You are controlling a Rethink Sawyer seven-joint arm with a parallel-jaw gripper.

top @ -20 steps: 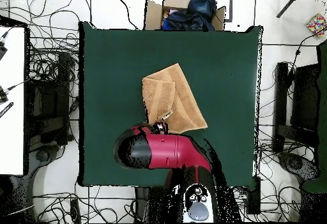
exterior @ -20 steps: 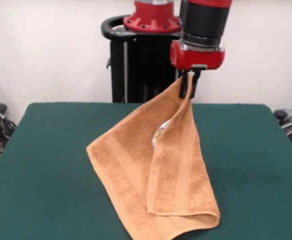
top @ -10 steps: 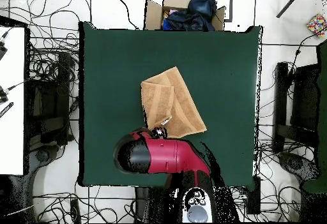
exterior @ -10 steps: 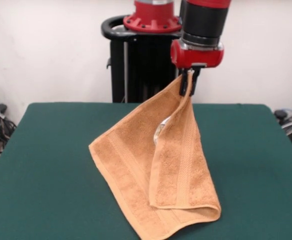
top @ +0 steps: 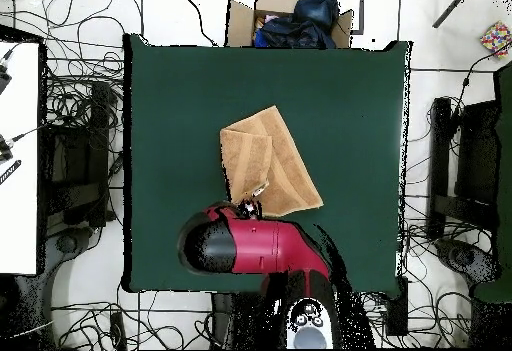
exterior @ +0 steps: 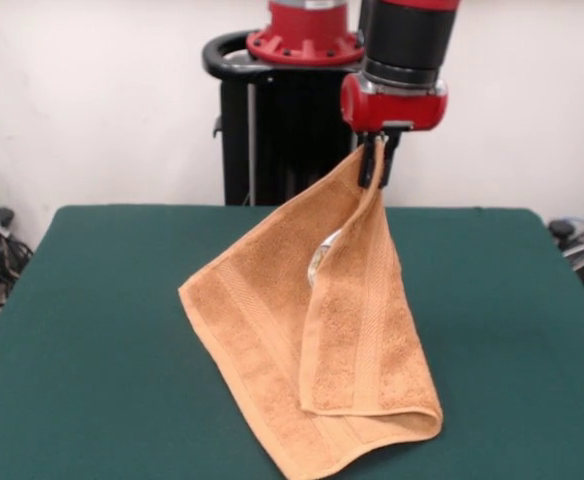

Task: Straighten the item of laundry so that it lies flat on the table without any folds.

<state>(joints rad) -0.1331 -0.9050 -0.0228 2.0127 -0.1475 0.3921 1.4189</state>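
Observation:
The orange-tan washcloth (exterior: 312,350) hangs by one corner from my gripper (exterior: 375,166), which is shut on that corner high above the green table (exterior: 92,330). The cloth drapes down in a fold, with its lower part resting on the table near the front edge. A small white tag (exterior: 322,256) shows inside the fold. In the overhead view the cloth (top: 272,162) lies near the table's middle, and my gripper (top: 250,205) sits at the cloth's near corner, just ahead of the red arm.
The robot's black pedestal (exterior: 272,120) stands behind the table's far edge. A cardboard box with dark clothes (top: 290,19) sits beyond the table's far edge in the overhead view. Cables lie on the floor around the table (top: 360,97).
My gripper has moved slightly with the cloth corner. The cloth's lower edge has drawn a little toward the pedestal side of the table.

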